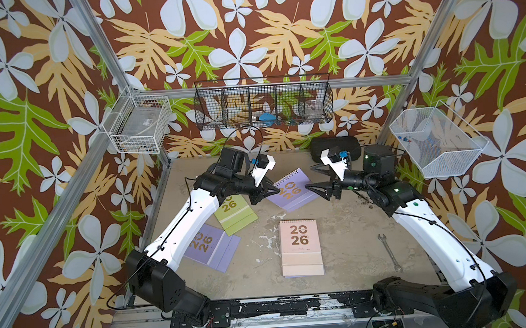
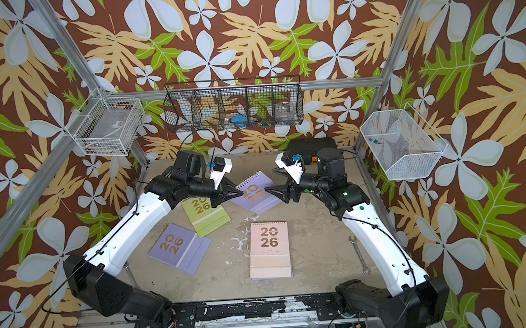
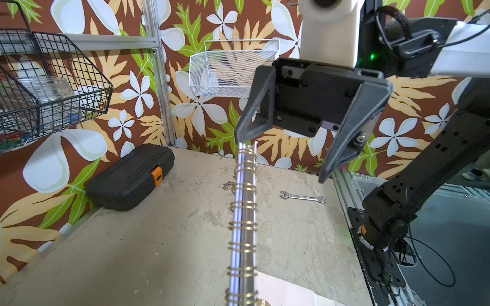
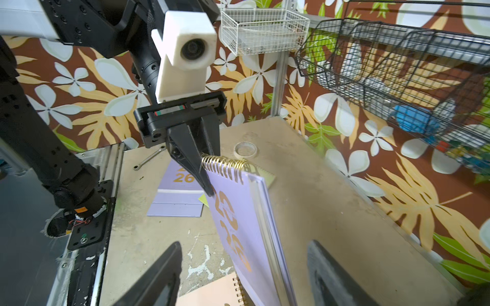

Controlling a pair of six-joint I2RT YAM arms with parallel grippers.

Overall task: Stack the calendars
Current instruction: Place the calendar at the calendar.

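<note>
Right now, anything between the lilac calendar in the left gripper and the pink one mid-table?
Nothing visible: left gripper holds the lilac calendar by its spiral edge; only bare table lies between it and the pink calendar; right gripper, open, is right at the lilac one.

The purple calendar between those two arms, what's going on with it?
The left gripper is shut on the lilac calendar near its spiral binding, holding it up tilted. The right gripper faces it, open. A pink calendar, a green calendar and a second lilac calendar lie on the table, not yet stacked together.
</note>
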